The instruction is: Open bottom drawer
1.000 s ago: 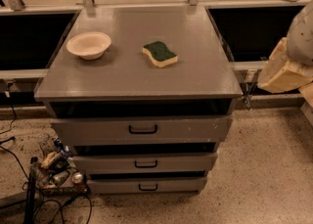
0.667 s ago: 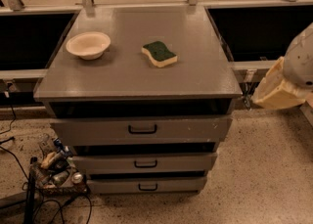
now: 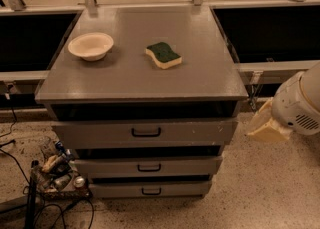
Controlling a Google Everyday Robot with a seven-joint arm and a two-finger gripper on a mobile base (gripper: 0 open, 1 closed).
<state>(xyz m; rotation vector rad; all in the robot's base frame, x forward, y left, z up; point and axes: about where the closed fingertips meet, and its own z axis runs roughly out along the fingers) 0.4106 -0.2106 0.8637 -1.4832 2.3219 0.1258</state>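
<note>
Tool (image 3: 265, 124) well right of bottom drawer (image 3: 150, 189)

No legible text, jaws at right edge

Grey bottom drawer (image 3: 120, 189); cream tool (image 3: 266, 125) at right

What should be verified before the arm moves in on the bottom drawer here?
1. The slim grey metal bottom drawer shut, waiting to be pulled: ok.
2. Its small black bar handle in view, nothing over it: ok.
3. The gripper lined up with that handle: not ok; it hangs right of the cabinet, at top-drawer height.
4. Floor ahead of the drawer free: ok; the tangle of cables and small items lies to the left.
5. The cream round bowl and green-and-yellow sponge back from the front edge: ok.
</note>
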